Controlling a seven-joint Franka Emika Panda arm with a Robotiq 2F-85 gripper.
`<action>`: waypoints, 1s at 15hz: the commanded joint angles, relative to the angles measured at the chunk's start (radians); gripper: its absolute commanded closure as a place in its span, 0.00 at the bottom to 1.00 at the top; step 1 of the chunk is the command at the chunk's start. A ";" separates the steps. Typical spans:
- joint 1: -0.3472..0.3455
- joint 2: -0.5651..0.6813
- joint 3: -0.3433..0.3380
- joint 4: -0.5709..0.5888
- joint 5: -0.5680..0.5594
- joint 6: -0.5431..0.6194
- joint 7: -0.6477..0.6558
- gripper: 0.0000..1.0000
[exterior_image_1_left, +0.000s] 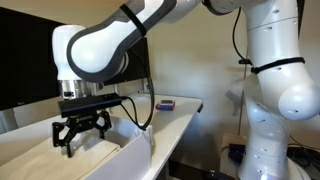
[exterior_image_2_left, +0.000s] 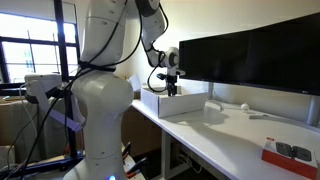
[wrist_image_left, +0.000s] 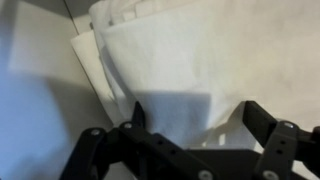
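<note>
White desk (exterior_image_2_left: 230, 140) carries a black monitor (exterior_image_2_left: 250, 55), with an open white box (exterior_image_2_left: 160, 105) at its 8 o'clock. Folded white cloth (wrist_image_left: 190, 60) lies inside the box. Gripper (exterior_image_1_left: 82, 142) hangs just above the cloth, jaws fully spread, empty. Judgement: nothing grasped yet; cloth unlifted.
</note>
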 joint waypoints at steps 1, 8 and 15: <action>0.031 0.017 -0.007 0.052 -0.007 0.002 -0.017 0.00; 0.040 0.066 0.004 0.076 0.039 0.042 -0.151 0.41; 0.060 0.061 0.009 0.112 0.027 0.054 -0.256 0.85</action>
